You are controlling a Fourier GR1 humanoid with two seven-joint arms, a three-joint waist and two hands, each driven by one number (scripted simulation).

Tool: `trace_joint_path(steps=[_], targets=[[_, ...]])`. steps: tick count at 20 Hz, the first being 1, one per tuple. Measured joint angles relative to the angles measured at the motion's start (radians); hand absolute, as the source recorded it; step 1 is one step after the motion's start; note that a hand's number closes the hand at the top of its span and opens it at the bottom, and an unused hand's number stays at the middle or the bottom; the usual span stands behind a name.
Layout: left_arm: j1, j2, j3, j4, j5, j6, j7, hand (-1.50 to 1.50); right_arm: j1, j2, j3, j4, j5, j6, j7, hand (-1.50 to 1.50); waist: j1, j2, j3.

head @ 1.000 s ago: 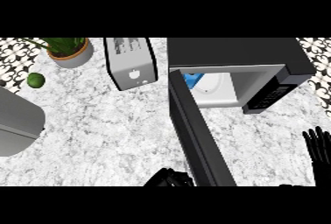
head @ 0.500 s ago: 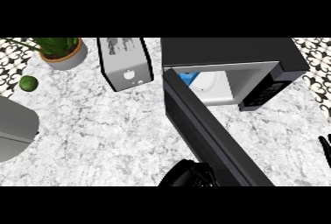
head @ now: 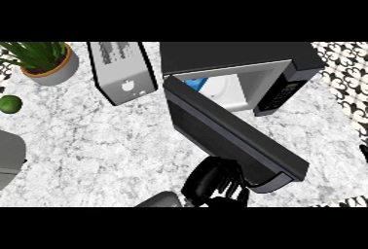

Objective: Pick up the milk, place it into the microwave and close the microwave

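Observation:
The milk (head: 203, 86), of which only a blue part shows, stands inside the black microwave (head: 237, 58) at the upper right, mostly hidden by the door. The microwave door (head: 230, 133) is half open and slants down to the right. My left hand (head: 208, 181) comes up from the lower edge. It lies against the door's outer face near its free end, fingers relaxed and holding nothing. Only a dark sliver of my right hand (head: 363, 151) shows at the right edge.
A silver toaster (head: 122, 73) stands left of the microwave. A potted plant (head: 43, 61) is in the upper left corner, with a small green fruit (head: 9, 104) below it. A grey rounded object (head: 9, 156) sits at the left edge.
The door has swung further toward the microwave. My left hand has risen from the lower edge up against the door. My right hand has slid almost out of view.

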Motion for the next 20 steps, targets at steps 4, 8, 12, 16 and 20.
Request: trace_joint_path(steps=[4,8,12,16,20], targets=[[-0.041,-0.001,0.050,-0.015,0.079,0.069,-0.054,-1.50,-0.007,-0.016,-0.003,-0.036,-0.027,0.007,0.016,-1.50,-0.032,0.010,-0.004],[-0.088,-0.003,0.089,-0.018,0.143,0.127,-0.109,-1.50,-0.022,-0.031,-0.010,-0.065,-0.053,0.012,0.029,-1.50,-0.067,0.019,-0.004],[-0.140,-0.004,0.116,0.000,0.198,0.167,-0.146,-1.50,-0.038,-0.049,-0.014,-0.082,-0.091,0.025,0.048,-1.50,-0.099,0.029,-0.004],[-0.194,-0.005,0.138,0.028,0.245,0.194,-0.175,-1.50,-0.058,-0.067,-0.017,-0.095,-0.127,0.038,0.066,-1.50,-0.127,0.039,-0.002],[-0.243,-0.006,0.154,0.061,0.286,0.217,-0.199,-1.50,-0.077,-0.087,-0.017,-0.105,-0.162,0.054,0.085,-1.50,-0.151,0.047,-0.001]])
